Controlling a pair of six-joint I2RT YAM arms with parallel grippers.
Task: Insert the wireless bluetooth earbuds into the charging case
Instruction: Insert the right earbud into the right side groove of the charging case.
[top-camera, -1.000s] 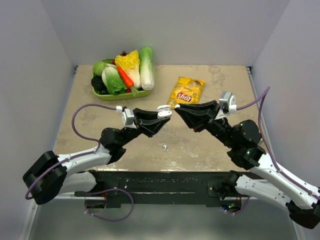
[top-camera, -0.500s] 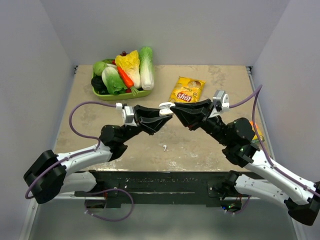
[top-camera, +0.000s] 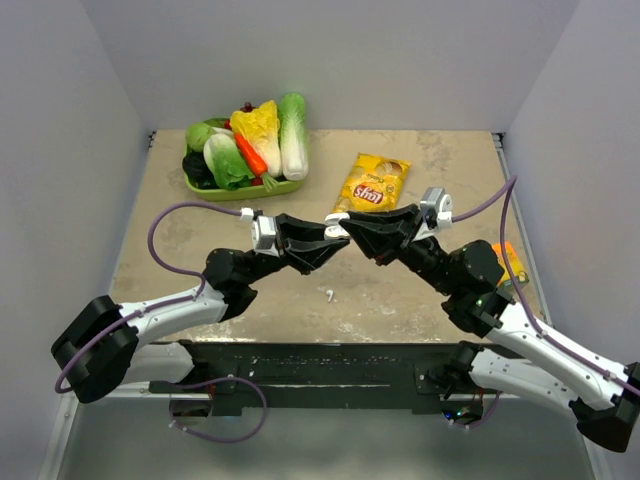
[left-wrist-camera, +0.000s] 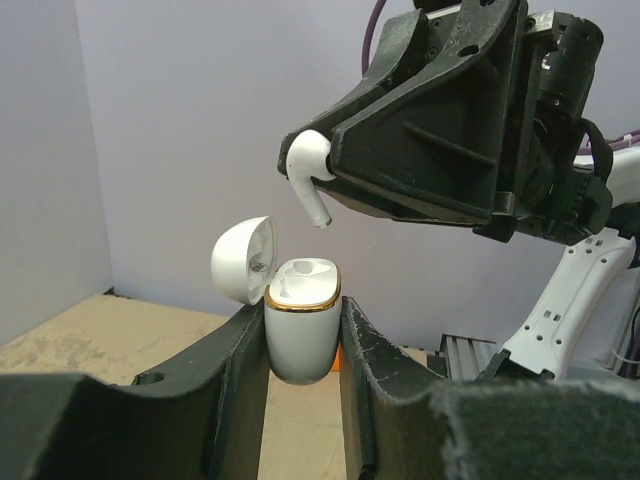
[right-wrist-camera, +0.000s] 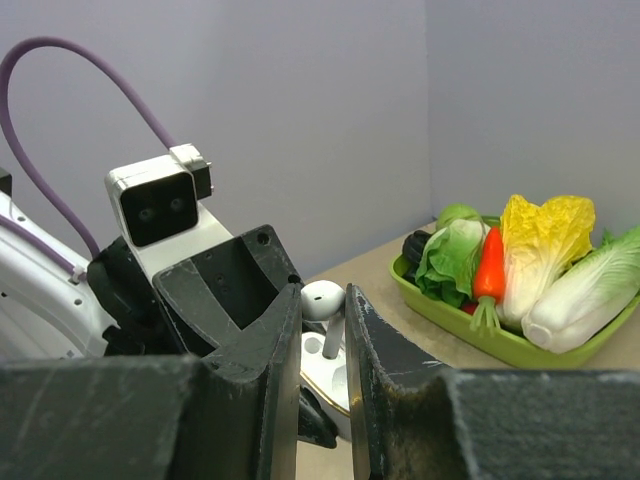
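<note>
My left gripper (top-camera: 333, 242) is shut on the white charging case (left-wrist-camera: 302, 320), which has a gold rim and its lid (left-wrist-camera: 243, 259) open to the left; it is held above the table. My right gripper (top-camera: 341, 228) is shut on a white stemmed earbud (left-wrist-camera: 307, 170), stem pointing down, just above the case's open top. In the right wrist view the earbud (right-wrist-camera: 327, 303) sits between my fingertips with the case (right-wrist-camera: 330, 385) right below it. A second white earbud (top-camera: 330, 295) lies on the table below the grippers.
A green tray (top-camera: 240, 187) of toy vegetables stands at the back left. A yellow chip bag (top-camera: 373, 181) lies at the back middle. An orange object (top-camera: 508, 260) lies by the right arm.
My right gripper has moved left with the earbud until it is over the case. My left gripper has shifted slightly right toward it with the case.
</note>
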